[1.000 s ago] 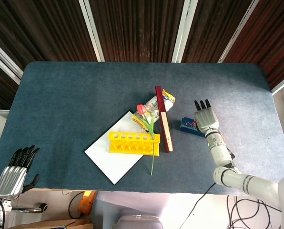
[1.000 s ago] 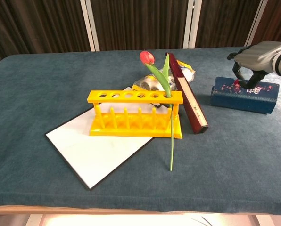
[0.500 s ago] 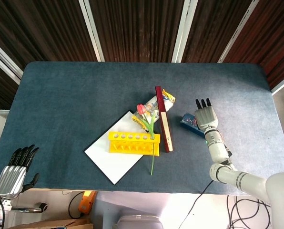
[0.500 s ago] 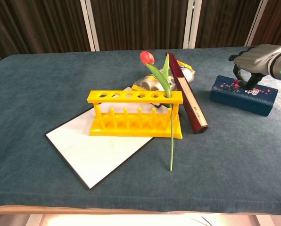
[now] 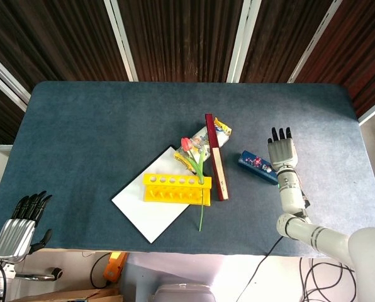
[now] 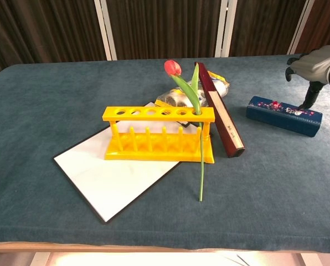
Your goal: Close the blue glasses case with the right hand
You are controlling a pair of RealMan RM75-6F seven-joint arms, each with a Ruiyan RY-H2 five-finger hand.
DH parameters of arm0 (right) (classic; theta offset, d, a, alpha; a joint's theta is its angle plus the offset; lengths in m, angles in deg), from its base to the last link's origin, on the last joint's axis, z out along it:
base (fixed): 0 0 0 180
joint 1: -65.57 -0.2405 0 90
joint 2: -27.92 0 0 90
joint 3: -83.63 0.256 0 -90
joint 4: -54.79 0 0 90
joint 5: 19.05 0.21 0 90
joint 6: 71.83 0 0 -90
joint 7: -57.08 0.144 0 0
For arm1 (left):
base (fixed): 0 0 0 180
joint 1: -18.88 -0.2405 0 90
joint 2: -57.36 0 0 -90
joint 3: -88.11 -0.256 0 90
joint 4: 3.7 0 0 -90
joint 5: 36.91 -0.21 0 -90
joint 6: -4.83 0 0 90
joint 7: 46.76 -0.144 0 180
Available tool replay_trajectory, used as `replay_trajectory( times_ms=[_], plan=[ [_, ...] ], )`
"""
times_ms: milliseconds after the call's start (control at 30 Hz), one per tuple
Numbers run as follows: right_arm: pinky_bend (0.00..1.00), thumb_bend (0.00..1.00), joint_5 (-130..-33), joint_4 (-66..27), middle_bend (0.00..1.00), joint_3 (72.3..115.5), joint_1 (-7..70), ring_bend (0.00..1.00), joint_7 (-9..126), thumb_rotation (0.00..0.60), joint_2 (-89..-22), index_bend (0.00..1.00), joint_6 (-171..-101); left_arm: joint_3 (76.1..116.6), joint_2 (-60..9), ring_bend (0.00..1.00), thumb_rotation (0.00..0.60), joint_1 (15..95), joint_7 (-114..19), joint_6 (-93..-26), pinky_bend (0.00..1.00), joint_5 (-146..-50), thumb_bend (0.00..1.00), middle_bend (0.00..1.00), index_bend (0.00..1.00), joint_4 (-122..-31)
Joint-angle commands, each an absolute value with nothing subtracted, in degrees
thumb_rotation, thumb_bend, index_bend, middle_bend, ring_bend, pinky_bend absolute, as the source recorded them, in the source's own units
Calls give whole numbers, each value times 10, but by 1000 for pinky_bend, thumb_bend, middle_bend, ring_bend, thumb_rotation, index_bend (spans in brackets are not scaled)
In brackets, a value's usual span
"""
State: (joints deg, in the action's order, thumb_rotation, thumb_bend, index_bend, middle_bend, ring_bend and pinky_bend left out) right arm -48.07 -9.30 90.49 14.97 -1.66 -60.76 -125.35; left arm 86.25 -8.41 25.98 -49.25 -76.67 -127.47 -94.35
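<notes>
The blue glasses case [image 5: 258,167] [image 6: 284,115] lies shut and flat on the blue table, right of the dark red book. My right hand [image 5: 282,151] [image 6: 314,65] hovers just right of the case and above it, fingers apart and holding nothing, clear of the lid. My left hand [image 5: 21,221] hangs beyond the table's near left corner, fingers straight and empty; the chest view does not show it.
A yellow test-tube rack [image 6: 158,134] with a red tulip [image 6: 173,68] stands on a white sheet [image 6: 115,175] mid-table. A dark red book [image 6: 219,111] leans beside it, with a snack packet [image 5: 212,134] behind. The table's right edge [image 5: 363,157] is well away from my right hand.
My right hand drew away to the right. The case now lies lower and flatter than before. The left hand stayed put.
</notes>
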Motion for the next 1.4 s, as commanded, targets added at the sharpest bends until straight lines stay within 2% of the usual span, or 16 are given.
replay_trajectory(
  times_ms=[33, 133, 267, 433, 500, 633, 1067, 1267, 1400],
  plan=[
    [0, 286, -484, -104, 0, 909, 154, 0, -9, 600, -600, 305, -1261, 862, -84, 0, 600, 260, -492, -767, 54, -1275, 371, 0, 0, -944],
    [0, 254, -489, -150, 0, 911, 162, 0, 2, 600, -569, 286, -1267, 862, -84, 0, 600, 259, -492, -769, 54, -1277, 371, 0, 0, -944],
    [0, 252, -520, -260, 0, 899, 187, 0, 34, 600, -500, 307, -1278, 860, -84, 0, 600, 259, -492, -771, 55, -1281, 371, 0, 0, -944],
    [0, 252, -493, -298, 0, 896, 189, 0, 61, 600, -478, 350, -1237, 859, -84, 0, 600, 260, -492, -771, 55, -1285, 371, 0, 0, -944],
    [0, 252, -479, -296, 0, 893, 186, 0, 69, 600, -477, 369, -1219, 859, -84, 0, 600, 259, -491, -773, 55, -1286, 371, 0, 0, -944],
    [0, 269, -478, -264, 0, 878, 178, 0, 54, 600, -497, 397, -1236, 859, -83, 0, 600, 258, -488, -776, 55, -1287, 371, 0, 0, -944],
    [1, 286, -444, -189, 0, 871, 167, 0, 68, 600, -542, 441, -1213, 860, -82, 0, 600, 259, -484, -775, 56, -1285, 370, 0, 0, -942],
    [32, 387, -442, -174, 4, 870, 164, 0, 76, 600, -550, 557, -1207, 860, -81, 0, 600, 259, -483, -775, 56, -1285, 371, 0, 0, -942],
    [36, 402, -449, -173, 11, 868, 166, 0, 80, 600, -552, 576, -1215, 859, -81, 0, 600, 259, -483, -775, 56, -1286, 371, 0, 0, -942]
  ],
)
